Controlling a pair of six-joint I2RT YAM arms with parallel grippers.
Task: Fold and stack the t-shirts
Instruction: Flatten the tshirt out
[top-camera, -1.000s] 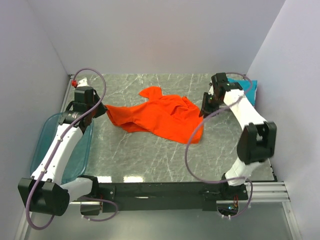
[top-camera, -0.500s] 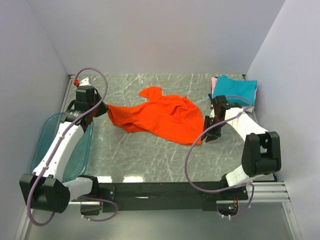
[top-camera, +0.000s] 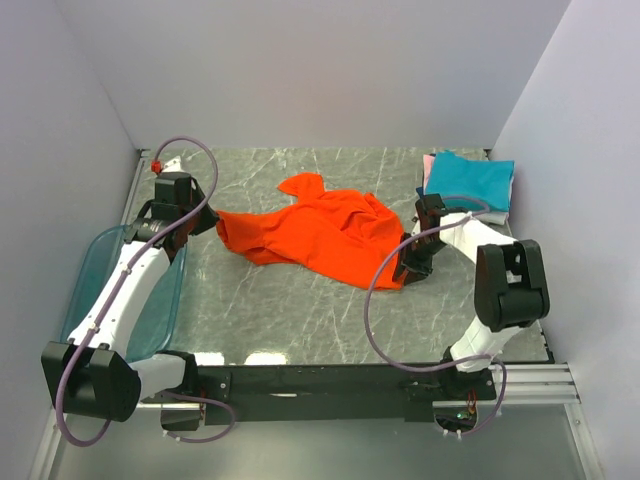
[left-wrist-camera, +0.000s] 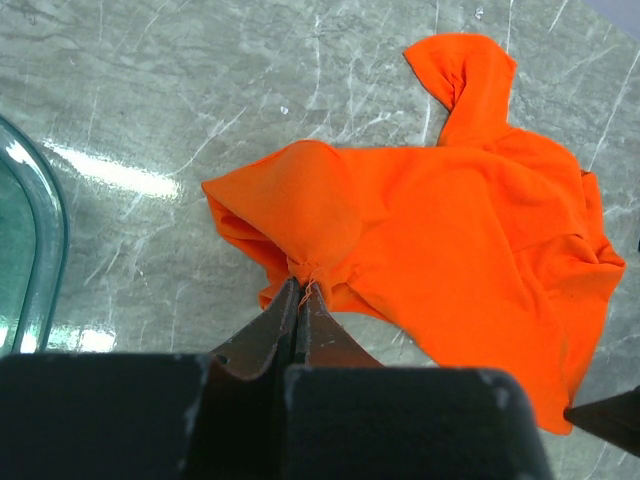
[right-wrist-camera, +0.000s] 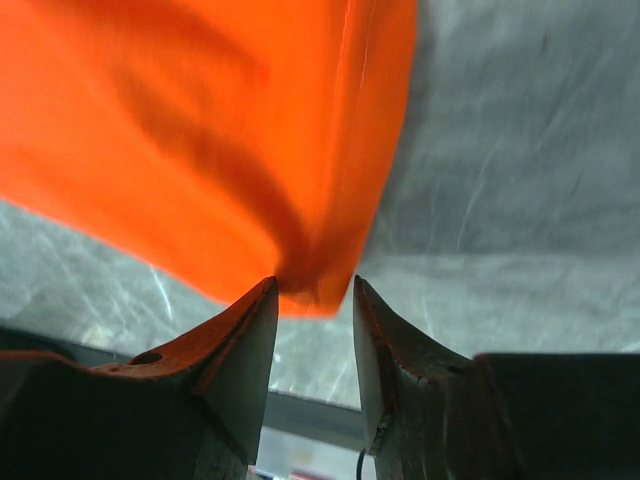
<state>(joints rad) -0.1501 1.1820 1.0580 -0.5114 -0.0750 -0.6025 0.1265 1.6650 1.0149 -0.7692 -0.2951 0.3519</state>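
A bright orange-red t-shirt (top-camera: 320, 232) lies crumpled across the middle of the marble table, also filling the left wrist view (left-wrist-camera: 470, 220). My left gripper (top-camera: 207, 221) is shut on the shirt's left edge, the cloth pinched at its tips (left-wrist-camera: 300, 285). My right gripper (top-camera: 404, 270) stands open at the shirt's near right corner (right-wrist-camera: 330, 290), which hangs just between the fingertips without being pinched. A teal folded shirt (top-camera: 470, 180) sits on a pink one (top-camera: 428, 163) at the back right.
A translucent blue-green bin (top-camera: 85, 290) stands at the left table edge under my left arm, its rim showing in the left wrist view (left-wrist-camera: 45, 240). White walls enclose the table on three sides. The black rail runs along the near edge (top-camera: 330, 380).
My right gripper came down and forward from beside the folded stack to the shirt's near right corner, its jaws widening. The left gripper kept its hold and stayed nearly still.
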